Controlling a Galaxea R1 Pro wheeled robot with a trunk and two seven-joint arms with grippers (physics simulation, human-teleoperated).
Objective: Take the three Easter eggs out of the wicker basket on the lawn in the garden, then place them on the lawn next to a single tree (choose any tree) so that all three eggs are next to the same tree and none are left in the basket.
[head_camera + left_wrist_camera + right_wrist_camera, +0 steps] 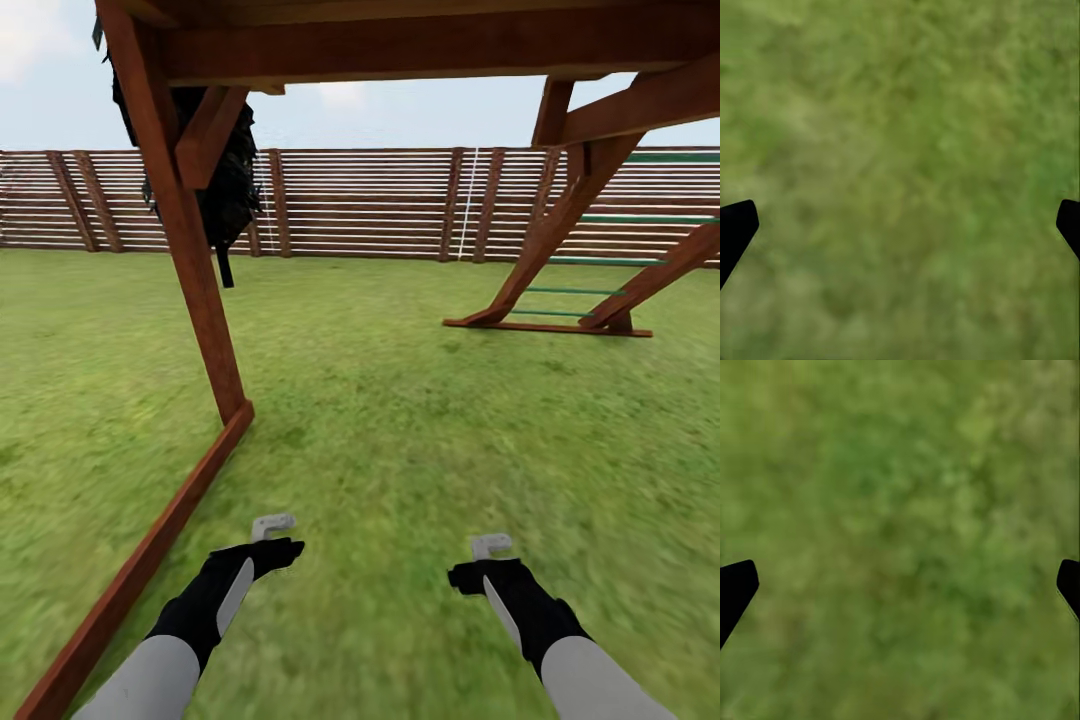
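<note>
Both the left claw (272, 524) and right claw (491, 546) are hanging wide open and empty over the lawn (400, 420), so the robot is best searching beyond the wooden frame (190, 260) ahead of them for the basket.

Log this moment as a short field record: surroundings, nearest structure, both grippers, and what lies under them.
setting: lawn enclosed by a brown slatted fence
nearest structure: wooden frame, post and ground beam at the left, crossbeam overhead
far structure: angled wooden ladder with green rungs
dark foliage: hanging behind the frame post
left gripper: open, empty, over grass
right gripper: open, empty, over grass
</note>
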